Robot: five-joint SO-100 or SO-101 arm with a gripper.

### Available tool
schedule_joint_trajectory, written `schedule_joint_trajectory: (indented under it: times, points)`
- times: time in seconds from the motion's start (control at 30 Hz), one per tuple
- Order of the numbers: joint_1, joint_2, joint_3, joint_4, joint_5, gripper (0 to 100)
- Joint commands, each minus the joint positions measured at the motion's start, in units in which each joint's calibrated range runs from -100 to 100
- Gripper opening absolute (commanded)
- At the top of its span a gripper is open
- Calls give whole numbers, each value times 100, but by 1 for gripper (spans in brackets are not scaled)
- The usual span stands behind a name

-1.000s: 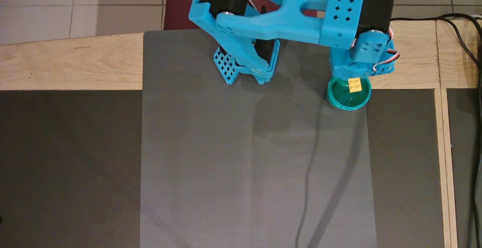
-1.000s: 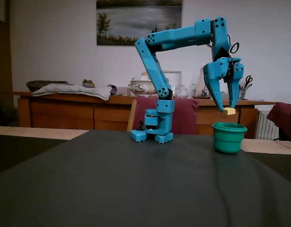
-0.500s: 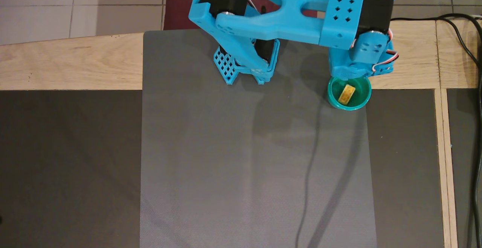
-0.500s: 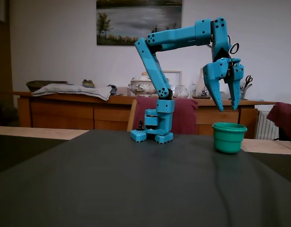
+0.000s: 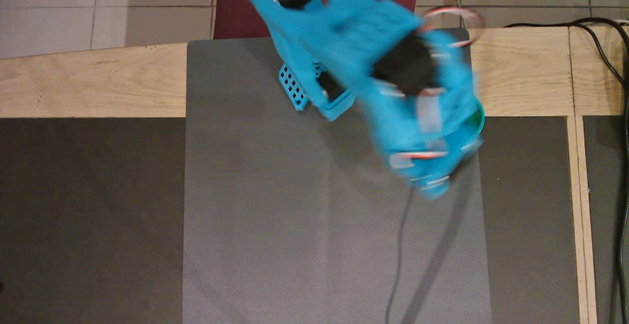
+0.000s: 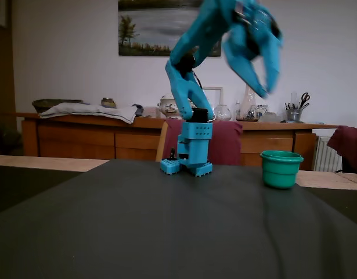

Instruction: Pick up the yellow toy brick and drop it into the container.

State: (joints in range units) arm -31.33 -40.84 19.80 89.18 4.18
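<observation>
1. Nearest the camera in the fixed view lay the dark grey mat (image 6: 166, 232), bare across its whole front; in the overhead view the same mat (image 5: 275, 206) covered the middle of the wooden table (image 5: 73, 88).
2. The blue arm (image 6: 193, 70) rose from its base (image 6: 190, 157) at the back of the mat, bent at the elbow, and reached high towards the right of the fixed view.
3. The gripper (image 6: 263, 87) hung in the air, fingertips pointing down, well above the container (image 6: 281, 169). It was motion-blurred; its two fingers appeared spread apart, with nothing seen between them.
4. In the overhead view the blurred wrist (image 5: 422, 117) covered most of the container, leaving only a green arc of rim (image 5: 479, 117) at the mat's right edge.
5. The container stood upright on the mat, right of the base. Its inside could not be seen in either view.
6. The yellow toy brick showed in neither view; where it was could not be told.
</observation>
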Motion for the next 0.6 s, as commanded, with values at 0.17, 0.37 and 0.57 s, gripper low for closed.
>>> schedule_joint_trajectory:
  times: [0.17,0.37,0.57]
  points:
    - [2324,-1582,177,61,-68,0]
    - [2920,-2788,1368,-2,-73,0]
    - [2936,-3799,2966,-659,-68,0]
